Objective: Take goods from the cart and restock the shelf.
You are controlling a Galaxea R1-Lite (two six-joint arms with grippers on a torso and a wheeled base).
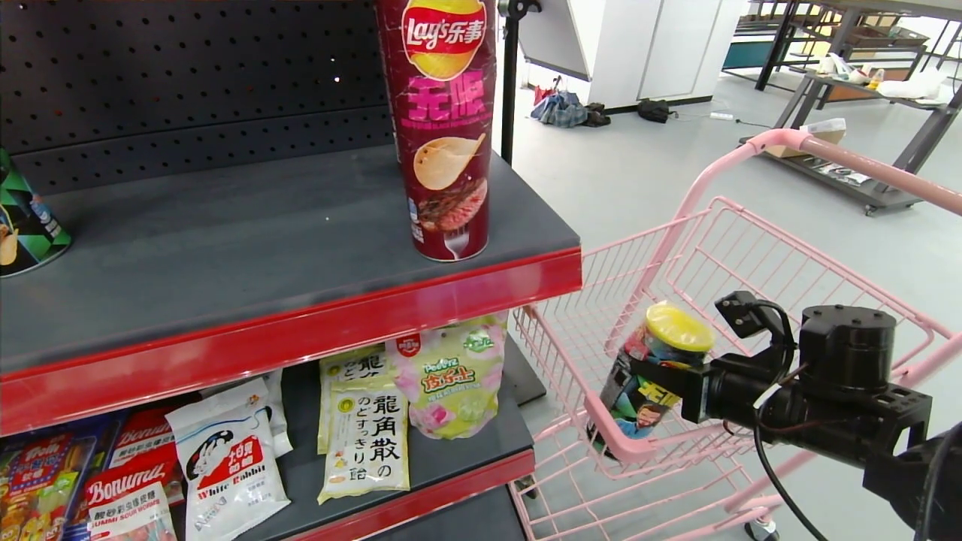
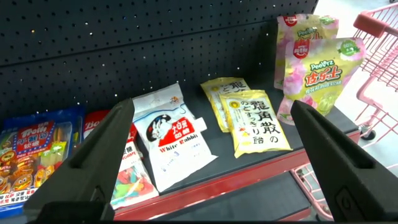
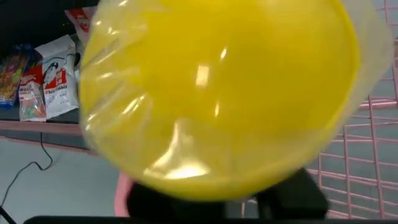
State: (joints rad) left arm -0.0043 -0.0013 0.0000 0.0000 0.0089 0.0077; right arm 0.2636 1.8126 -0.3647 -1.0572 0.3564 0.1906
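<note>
Right gripper (image 1: 655, 382) grips a yellow-lidded can (image 1: 679, 325), tilted, base inside the pink cart (image 1: 751, 248); left gripper (image 2: 211, 158) spread wide before snack bags (image 2: 171, 134).

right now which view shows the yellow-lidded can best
The head view: it shows the can side-on with its yellow lid, held in the right end effector. The right wrist view shows the lid up close; the left wrist view faces bags on the lower shelf.

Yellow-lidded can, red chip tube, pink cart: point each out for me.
yellow-lidded can (image 1: 680, 327): head view, on its yellow lid.
red chip tube (image 1: 445, 150): head view, on the middle of its body.
pink cart (image 1: 902, 180): head view, on its handle bar.
</note>
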